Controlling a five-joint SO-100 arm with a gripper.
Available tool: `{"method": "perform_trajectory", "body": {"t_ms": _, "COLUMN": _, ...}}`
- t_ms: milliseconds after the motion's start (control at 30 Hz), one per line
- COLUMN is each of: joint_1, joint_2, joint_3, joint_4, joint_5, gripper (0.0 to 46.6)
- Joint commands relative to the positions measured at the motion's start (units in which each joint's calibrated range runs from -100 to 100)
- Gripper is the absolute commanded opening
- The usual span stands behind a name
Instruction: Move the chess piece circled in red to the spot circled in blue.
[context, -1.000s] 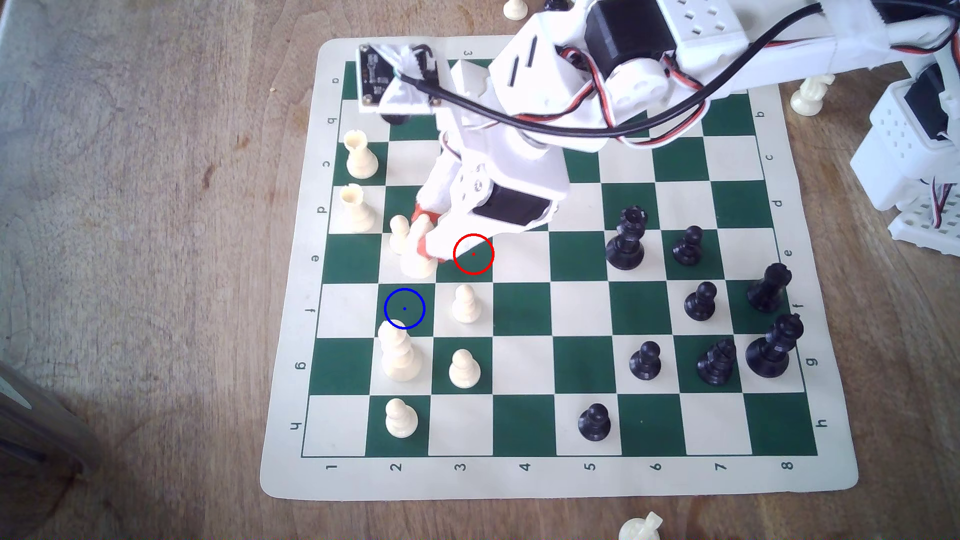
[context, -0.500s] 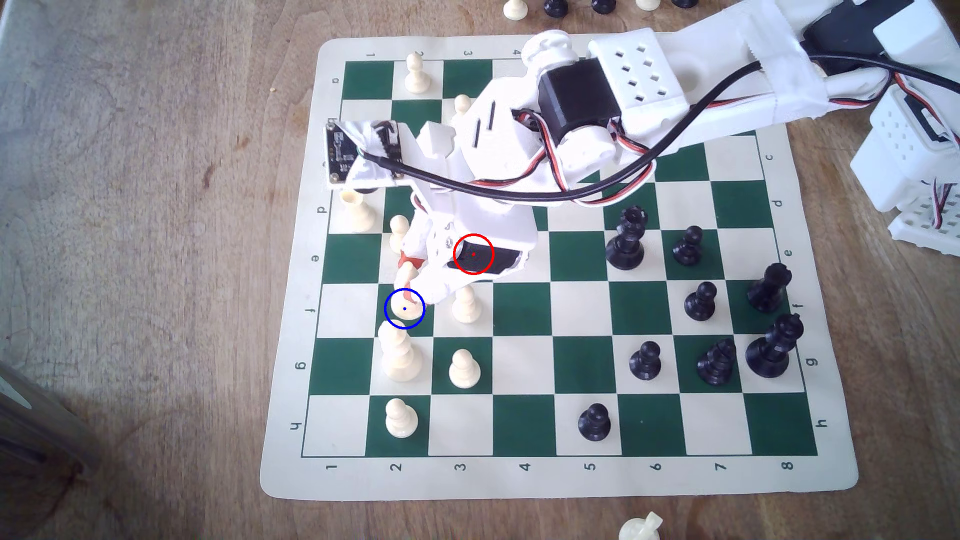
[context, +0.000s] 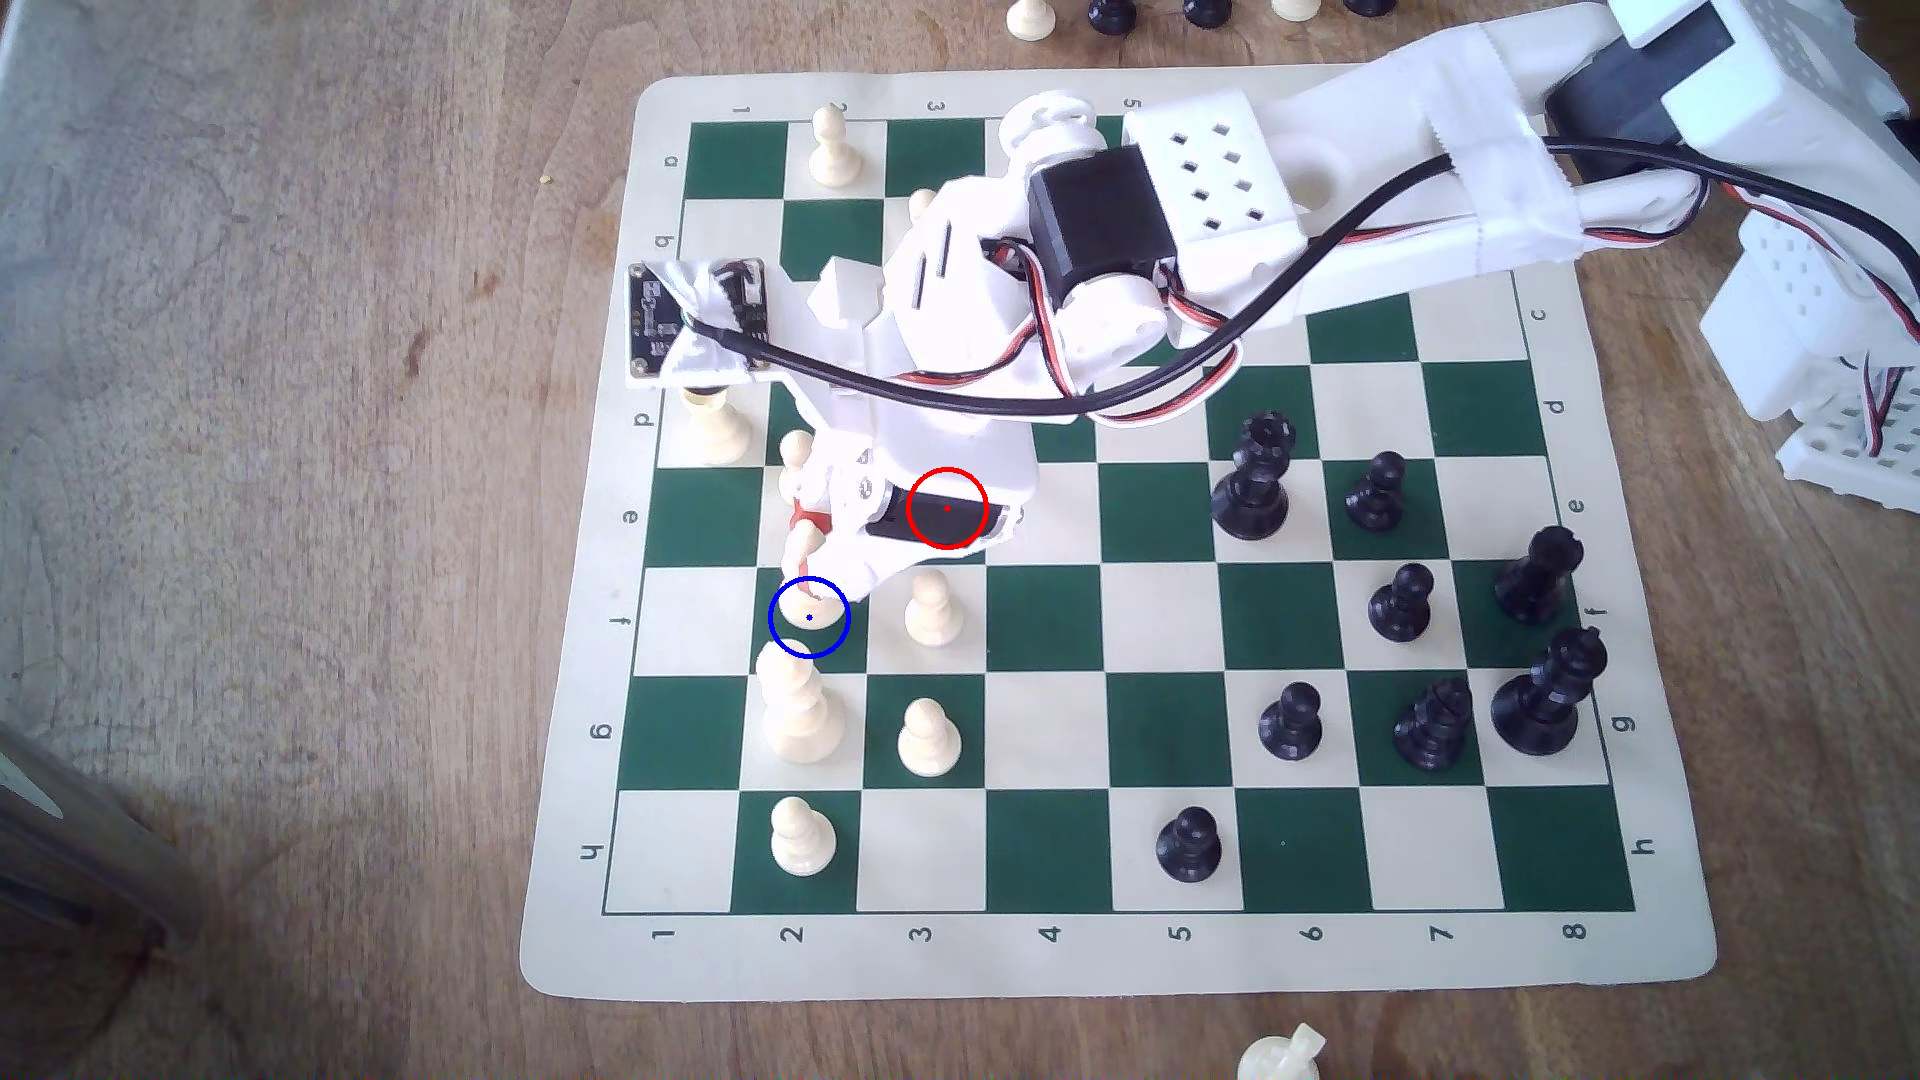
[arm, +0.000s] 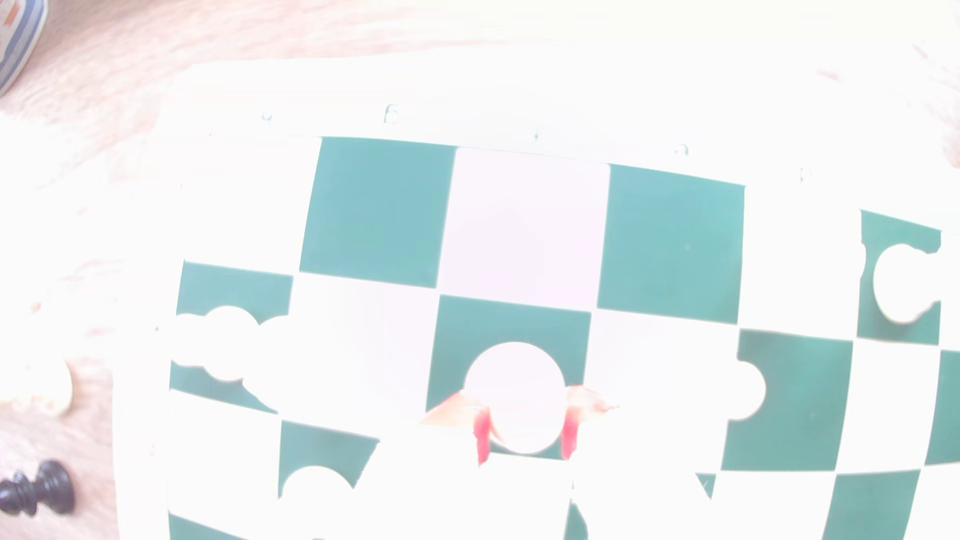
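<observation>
While the pincer (context: 814, 582) is clamped on the chess piece circled in red (context: 810, 597), red pads (arm: 482, 441) pressed to both its sides, the piece is held over the spot circled in blue (context: 781, 594). A straight descent is called for, base centred before release. At six o'clock a tall cream piece (context: 798, 706) crowds close; at three o'clock a pawn (context: 932, 611) is near.

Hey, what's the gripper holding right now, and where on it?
The gripper holds the cream chess piece, red pads against opposite sides of its body, over the blue-ringed square.
</observation>
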Motion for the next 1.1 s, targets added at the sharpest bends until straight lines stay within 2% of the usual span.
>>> {"method": "perform_trajectory", "body": {"t_ms": 0, "joint_1": 0.05, "joint_2": -2.47, "joint_3": -4.99, "joint_4": 0.24, "joint_5": 0.05, "gripper": 2.8}}
{"method": "perform_trajectory", "body": {"t_ms": 267, "joint_1": 0.13, "joint_2": -1.36, "joint_3": -5.17, "joint_4": 0.16, "joint_5": 0.20, "gripper": 3.3}}
{"method": "perform_trajectory", "body": {"t_ms": 433, "joint_1": 0.36, "joint_2": -0.69, "joint_3": -5.17, "joint_4": -0.09, "joint_5": -0.15, "gripper": 11.6}}
{"method": "perform_trajectory", "body": {"t_ms": 467, "joint_1": 0.36, "joint_2": -1.20, "joint_3": -5.17, "joint_4": 0.81, "joint_5": -1.47, "gripper": 17.2}}
{"method": "perform_trajectory", "body": {"t_ms": 533, "joint_1": 0.13, "joint_2": -2.38, "joint_3": -4.17, "joint_4": 1.88, "joint_5": -1.51, "gripper": 18.9}}
{"method": "perform_trajectory", "body": {"t_ms": 867, "joint_1": 0.20, "joint_2": -10.02, "joint_3": -0.64, "joint_4": 2.70, "joint_5": -1.61, "gripper": 18.5}}
{"method": "perform_trajectory", "body": {"t_ms": 1067, "joint_1": -0.73, "joint_2": -21.99, "joint_3": 8.97, "joint_4": 3.03, "joint_5": -1.61, "gripper": 17.5}}
